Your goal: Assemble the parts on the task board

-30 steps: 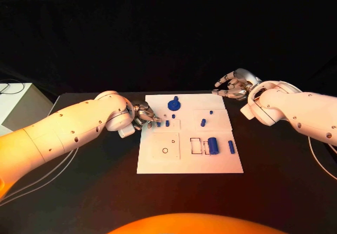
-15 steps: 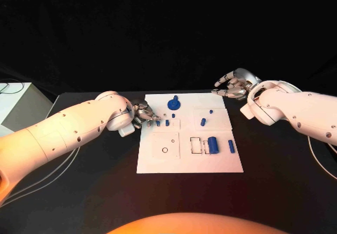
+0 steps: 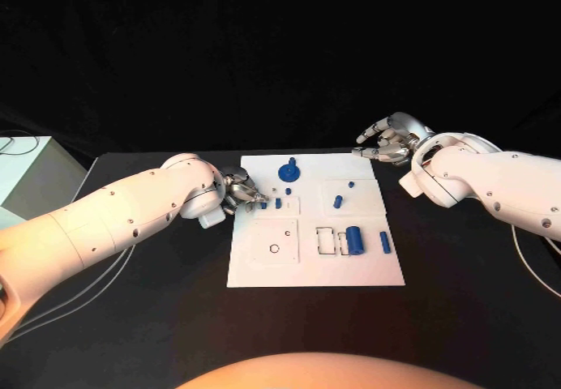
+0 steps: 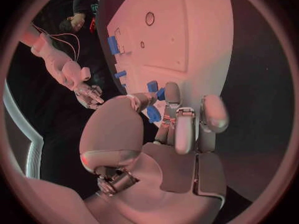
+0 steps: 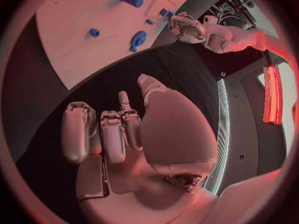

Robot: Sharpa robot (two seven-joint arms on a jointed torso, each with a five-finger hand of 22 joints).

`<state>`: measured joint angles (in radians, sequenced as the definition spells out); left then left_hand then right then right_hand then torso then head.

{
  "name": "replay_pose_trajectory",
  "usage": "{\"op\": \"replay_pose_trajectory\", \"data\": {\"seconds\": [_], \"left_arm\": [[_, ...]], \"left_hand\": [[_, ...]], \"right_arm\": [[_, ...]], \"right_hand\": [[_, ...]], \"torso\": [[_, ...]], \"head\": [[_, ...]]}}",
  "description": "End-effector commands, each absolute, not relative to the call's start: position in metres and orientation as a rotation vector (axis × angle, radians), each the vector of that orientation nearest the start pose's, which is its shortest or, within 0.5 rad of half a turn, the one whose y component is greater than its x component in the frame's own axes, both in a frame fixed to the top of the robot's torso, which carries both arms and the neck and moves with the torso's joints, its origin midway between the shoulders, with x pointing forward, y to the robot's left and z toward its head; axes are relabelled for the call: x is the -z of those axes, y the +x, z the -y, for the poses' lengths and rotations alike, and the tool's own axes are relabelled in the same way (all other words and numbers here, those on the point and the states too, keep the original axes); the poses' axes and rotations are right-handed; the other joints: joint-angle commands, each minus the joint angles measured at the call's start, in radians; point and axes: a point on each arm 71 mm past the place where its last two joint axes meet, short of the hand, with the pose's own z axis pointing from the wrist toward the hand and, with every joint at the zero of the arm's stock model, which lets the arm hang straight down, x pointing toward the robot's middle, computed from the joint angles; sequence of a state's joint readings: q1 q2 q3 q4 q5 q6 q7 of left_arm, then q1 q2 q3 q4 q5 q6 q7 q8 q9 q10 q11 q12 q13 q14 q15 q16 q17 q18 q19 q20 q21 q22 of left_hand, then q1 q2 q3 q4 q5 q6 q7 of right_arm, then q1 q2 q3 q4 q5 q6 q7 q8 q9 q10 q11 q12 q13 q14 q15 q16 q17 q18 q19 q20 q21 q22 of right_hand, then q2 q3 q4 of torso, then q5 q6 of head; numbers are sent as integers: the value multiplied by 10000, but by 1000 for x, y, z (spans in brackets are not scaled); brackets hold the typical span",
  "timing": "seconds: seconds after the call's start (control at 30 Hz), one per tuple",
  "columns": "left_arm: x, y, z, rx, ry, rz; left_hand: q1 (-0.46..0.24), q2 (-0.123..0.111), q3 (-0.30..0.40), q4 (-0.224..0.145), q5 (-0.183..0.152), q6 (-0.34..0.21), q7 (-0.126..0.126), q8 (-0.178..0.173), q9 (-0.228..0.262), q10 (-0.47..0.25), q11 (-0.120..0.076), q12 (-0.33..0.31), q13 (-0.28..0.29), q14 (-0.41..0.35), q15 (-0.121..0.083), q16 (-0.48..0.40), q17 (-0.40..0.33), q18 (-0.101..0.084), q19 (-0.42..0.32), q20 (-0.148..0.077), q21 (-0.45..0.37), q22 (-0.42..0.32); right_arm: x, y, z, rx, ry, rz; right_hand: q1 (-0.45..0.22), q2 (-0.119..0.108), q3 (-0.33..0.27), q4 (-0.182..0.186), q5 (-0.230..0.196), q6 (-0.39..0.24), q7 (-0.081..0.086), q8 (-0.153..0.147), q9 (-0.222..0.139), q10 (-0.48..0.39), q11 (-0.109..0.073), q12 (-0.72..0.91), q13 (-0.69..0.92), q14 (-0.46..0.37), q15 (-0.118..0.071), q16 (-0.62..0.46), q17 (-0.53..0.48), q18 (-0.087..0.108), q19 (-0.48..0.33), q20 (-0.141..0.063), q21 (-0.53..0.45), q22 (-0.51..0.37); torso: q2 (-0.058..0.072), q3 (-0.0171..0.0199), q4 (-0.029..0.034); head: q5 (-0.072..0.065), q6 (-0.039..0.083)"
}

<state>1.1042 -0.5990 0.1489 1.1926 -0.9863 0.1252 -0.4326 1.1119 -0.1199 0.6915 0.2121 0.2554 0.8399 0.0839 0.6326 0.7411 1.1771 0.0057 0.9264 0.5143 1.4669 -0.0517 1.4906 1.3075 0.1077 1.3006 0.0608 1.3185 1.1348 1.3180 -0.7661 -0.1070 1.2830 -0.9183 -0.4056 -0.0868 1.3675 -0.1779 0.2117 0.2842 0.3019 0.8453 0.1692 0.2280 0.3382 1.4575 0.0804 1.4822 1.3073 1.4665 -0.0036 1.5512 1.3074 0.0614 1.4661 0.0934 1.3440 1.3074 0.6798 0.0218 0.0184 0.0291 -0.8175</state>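
Note:
The white task board (image 3: 315, 267) lies mid-table and also shows in the left wrist view (image 4: 206, 30) and the right wrist view (image 5: 81, 10). On it are a blue disc-shaped part (image 3: 289, 172), a blue cylinder (image 3: 354, 240), several small blue pegs and a dark ring (image 3: 275, 250). My left hand (image 3: 242, 193) is at the board's left edge. Its fingers (image 4: 172, 95) are drawn together right at two small blue parts (image 3: 264, 205) (image 4: 153, 114); whether it grips one is unclear. My right hand (image 3: 388, 142) hovers off the board's far right corner, its fingers (image 5: 115, 134) curled in on nothing.
A white box (image 3: 29, 174) stands beyond the table's left side, with cables trailing below my left arm. Black table surface (image 3: 468, 275) surrounds the board on the right and the front.
My left hand's fingertips have stayed at the board's left edge; the small blue parts beside them stay put. The right hand has barely moved.

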Motion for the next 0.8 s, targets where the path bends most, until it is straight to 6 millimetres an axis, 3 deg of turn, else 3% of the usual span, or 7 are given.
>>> {"op": "replay_pose_trajectory", "data": {"seconds": [0.03, 0.8], "left_arm": [[234, 533, -179, 6350, -3930, -22556], [236, 530, -174, 4821, -2675, -22902]], "left_hand": [[-14, 110, 2193, -2282, -35, -24, -17, 9, 8, -85, -12, 56, 5, 470, -6, -63, 863, -79, -68, -21, -67, -18], [127, 99, 2055, -2419, -18, 45, 1, 7, -19, 66, -9, 354, 364, 525, -12, 23, 1028, -109, 30, -22, 20, 133]], "right_arm": [[163, 544, 247, -6982, 4048, -16440], [163, 544, 248, -6981, 4062, -16452]], "right_hand": [[-101, -3, 33, -1, 57, -32, -10, 45, -12, 56, 25, 52, 1662, 926, 48, -31, 2148, -64, 433, 27, -42, 679], [-125, -11, 48, 6, 61, -34, -10, 49, -15, 58, 25, 54, 1663, 925, 47, -34, 2141, -62, 431, 25, -52, 673]], "torso": [[4, 0, -4], [26, -7, -2]], "head": [[6, 3], [9, -16]]}}
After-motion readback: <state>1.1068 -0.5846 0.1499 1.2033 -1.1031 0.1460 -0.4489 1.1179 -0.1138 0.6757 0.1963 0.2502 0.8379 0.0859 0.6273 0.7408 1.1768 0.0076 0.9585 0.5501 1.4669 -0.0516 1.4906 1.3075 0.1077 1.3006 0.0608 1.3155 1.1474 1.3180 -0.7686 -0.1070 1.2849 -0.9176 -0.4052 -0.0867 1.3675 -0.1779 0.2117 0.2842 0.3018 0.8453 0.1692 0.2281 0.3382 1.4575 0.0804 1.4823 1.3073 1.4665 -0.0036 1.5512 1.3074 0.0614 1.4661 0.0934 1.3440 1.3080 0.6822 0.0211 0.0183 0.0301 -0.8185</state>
